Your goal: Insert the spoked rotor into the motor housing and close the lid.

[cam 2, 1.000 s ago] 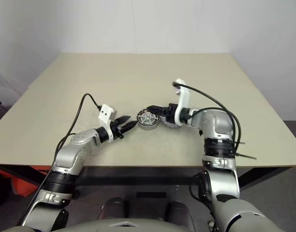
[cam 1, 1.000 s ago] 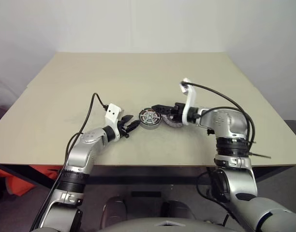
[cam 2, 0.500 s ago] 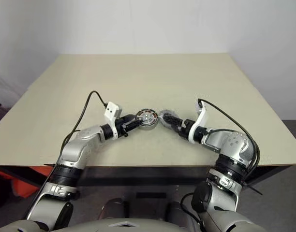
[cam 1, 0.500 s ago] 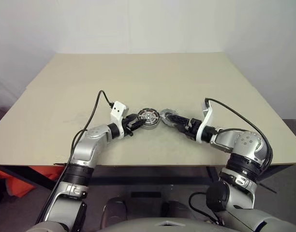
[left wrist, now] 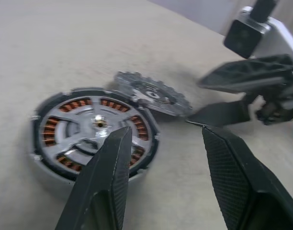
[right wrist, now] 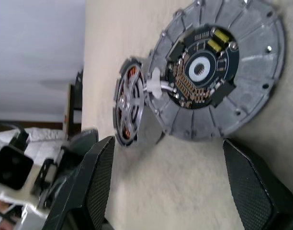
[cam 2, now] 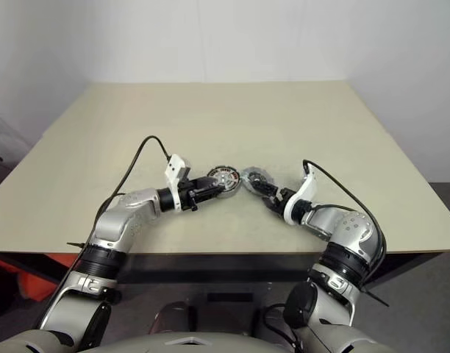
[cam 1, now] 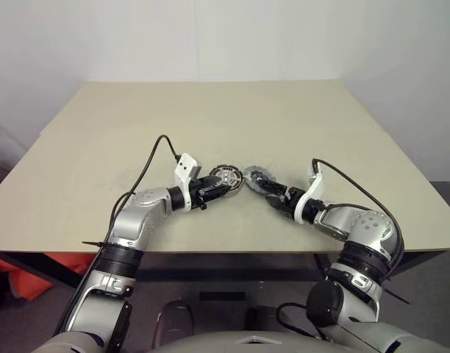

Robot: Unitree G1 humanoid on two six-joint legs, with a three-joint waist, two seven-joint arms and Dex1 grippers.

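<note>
Table [cam 1: 210, 110]: beige top spreading toward far wall | Wall [cam 1: 210, 37]: plain white, rising behind | Floor [cam 1: 438, 294]: dark grey showing at near right

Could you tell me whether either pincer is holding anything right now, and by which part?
Nothing is held. Both the left pincer and right pincer are open, beside the motor housing and lid.

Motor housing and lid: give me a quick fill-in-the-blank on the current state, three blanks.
1. The spoked rotor sits inside the ___.
2. The lid lies ___ the motor housing, not on it.
3. The fingers of the right gripper are ___.

Missing words: motor housing; beside; open
</note>
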